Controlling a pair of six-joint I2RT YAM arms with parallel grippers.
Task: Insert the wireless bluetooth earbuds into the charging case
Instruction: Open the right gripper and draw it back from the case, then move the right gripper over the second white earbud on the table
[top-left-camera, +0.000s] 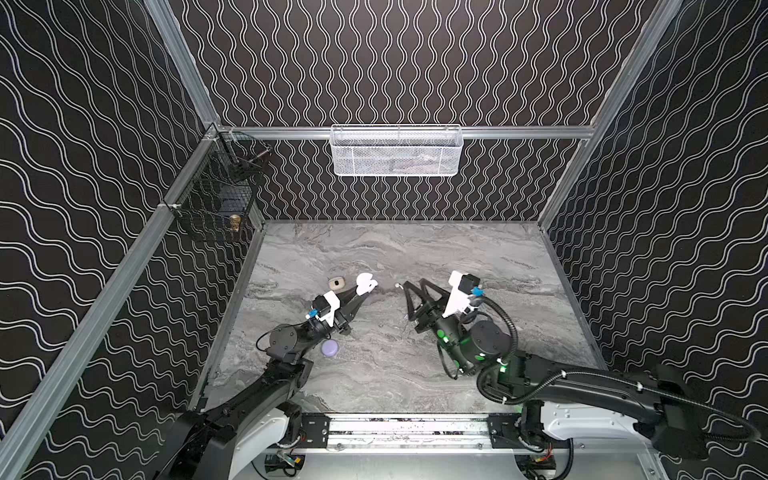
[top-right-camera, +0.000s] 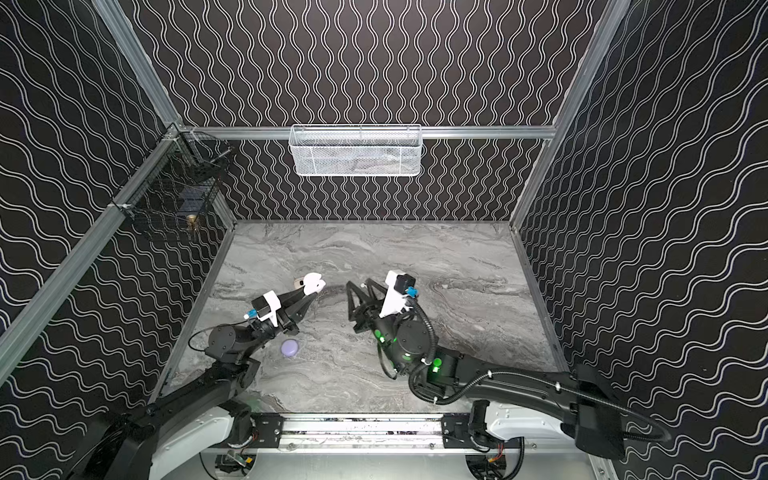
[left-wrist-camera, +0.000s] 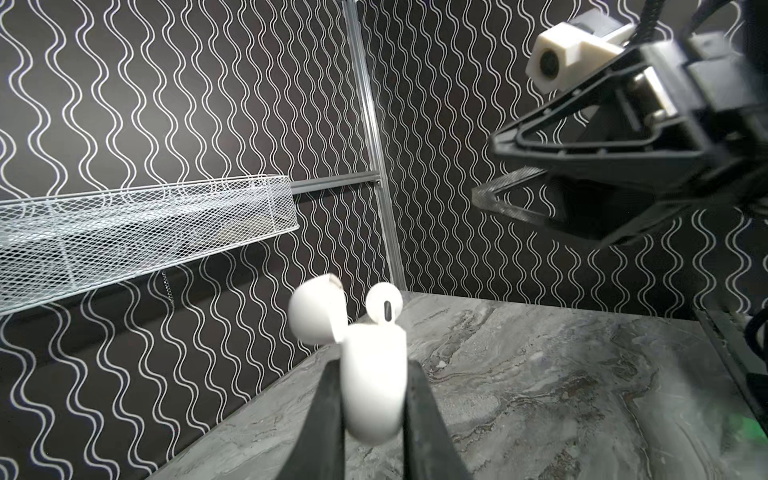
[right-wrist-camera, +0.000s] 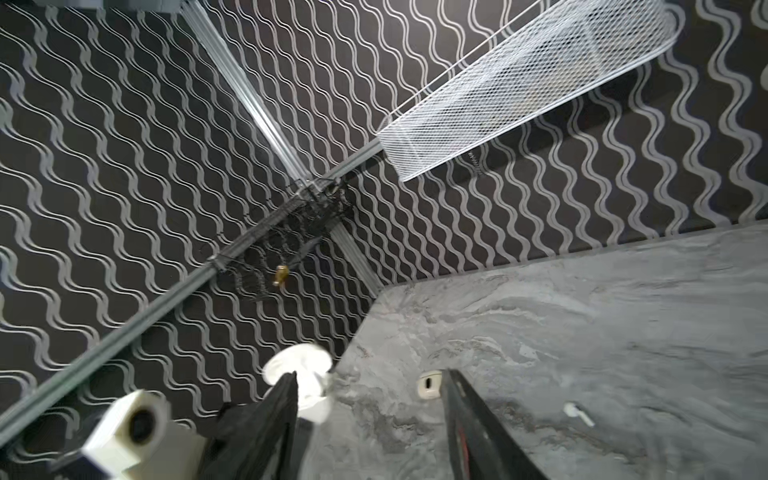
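Observation:
My left gripper (top-left-camera: 362, 291) (top-right-camera: 309, 291) (left-wrist-camera: 374, 365) is shut on a white charging case (top-left-camera: 365, 284) (top-right-camera: 313, 283) (left-wrist-camera: 374, 382), held above the table with its lid (left-wrist-camera: 316, 309) swung open. One white earbud (left-wrist-camera: 384, 305) stands in the case, its head above the rim. My right gripper (top-left-camera: 414, 283) (top-right-camera: 358, 282) (right-wrist-camera: 372, 374) hangs open and empty just right of the case. Another white earbud (right-wrist-camera: 578, 413) (top-left-camera: 397, 285) lies on the marble table below the right fingertips. In the right wrist view the case (right-wrist-camera: 299, 365) shows blurred behind one finger.
A cream case (top-left-camera: 337, 283) (right-wrist-camera: 429, 384) lies on the table behind the left gripper. A lilac round case (top-left-camera: 330, 348) (top-right-camera: 289, 347) sits beside the left arm. A white mesh basket (top-left-camera: 397, 151) hangs on the back wall and a black wire basket (top-left-camera: 216, 195) on the left wall.

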